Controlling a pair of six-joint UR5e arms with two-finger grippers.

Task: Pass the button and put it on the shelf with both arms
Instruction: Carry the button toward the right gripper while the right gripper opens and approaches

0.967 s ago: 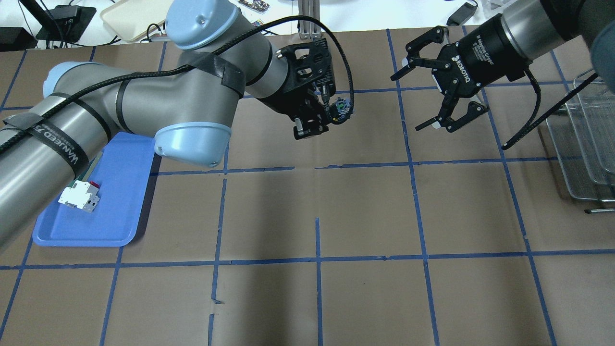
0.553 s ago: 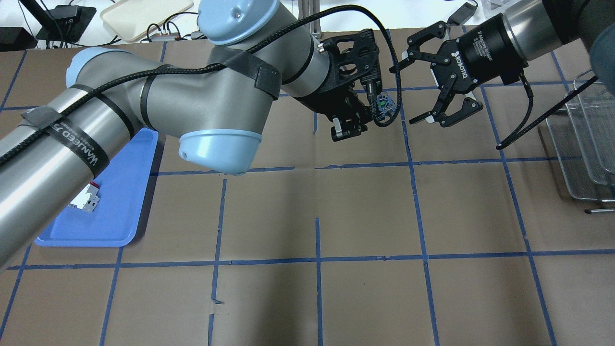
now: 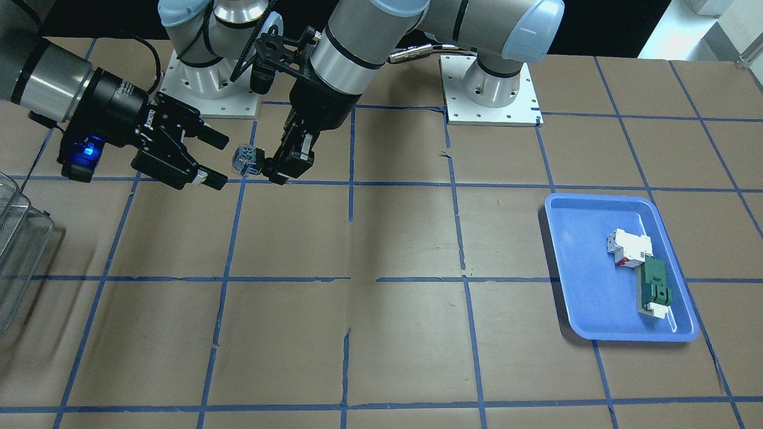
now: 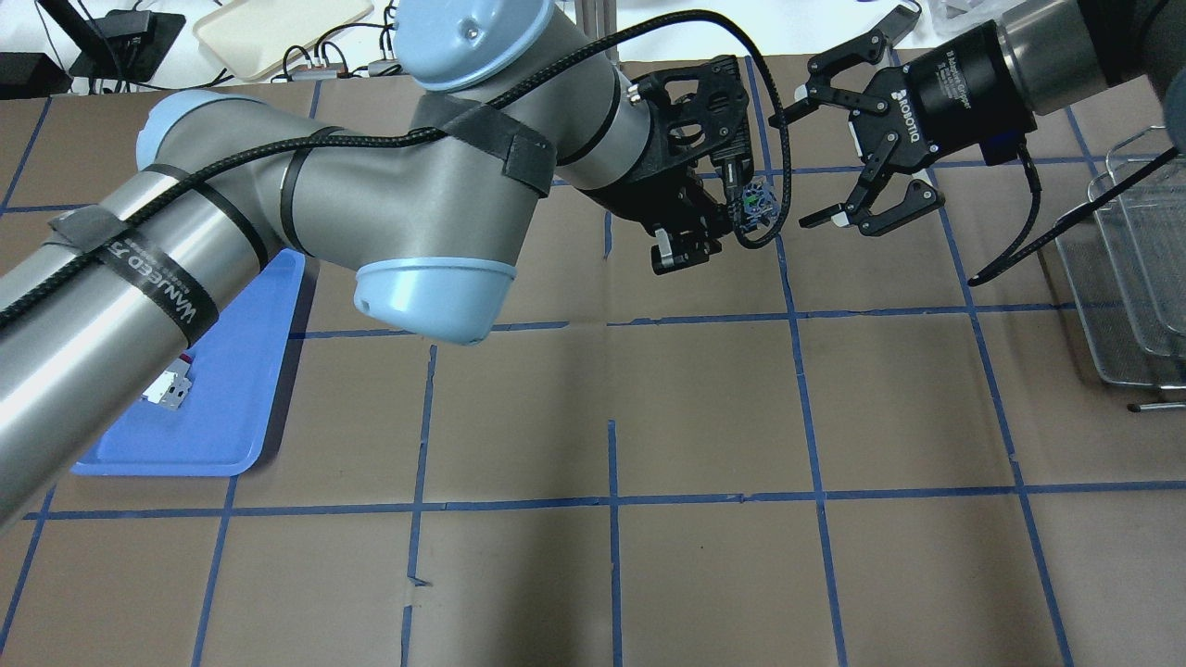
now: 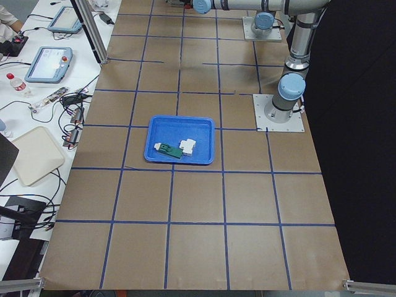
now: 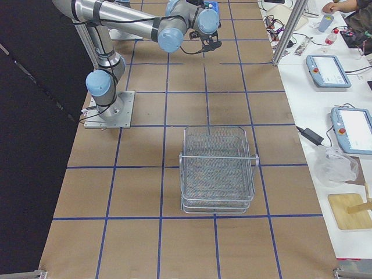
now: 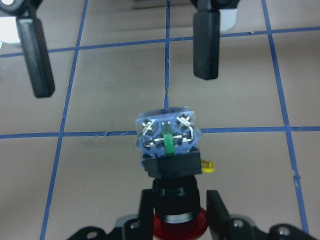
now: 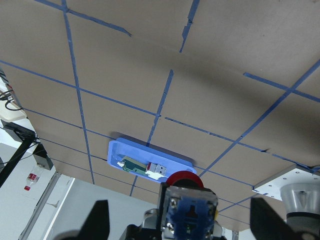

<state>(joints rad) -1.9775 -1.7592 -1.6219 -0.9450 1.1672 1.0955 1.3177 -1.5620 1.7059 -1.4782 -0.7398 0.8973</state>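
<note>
My left gripper (image 4: 715, 230) is shut on the button (image 4: 755, 202) and holds it in the air over the far middle of the table. In the left wrist view the fingers (image 7: 145, 212) clamp the black barrel just above the red cap. The button's blue-grey base (image 7: 167, 137) points at my right gripper (image 7: 120, 50). My right gripper (image 4: 804, 167) is open and empty, a short way from the button and facing it. In the front view the button (image 3: 245, 159) sits just outside the right gripper's (image 3: 219, 161) fingertips. The wire-mesh shelf (image 4: 1126, 278) stands at the right edge.
A blue tray (image 3: 584, 280) on my left side holds a white block with red marks (image 3: 627, 247) and a green-and-white part (image 3: 656, 289). The shelf (image 6: 218, 168) stands on the brown table on my right. Blue tape lines grid the table.
My left arm has swung right and carried the button close to my right gripper. The right gripper stays open and has shifted only slightly.
</note>
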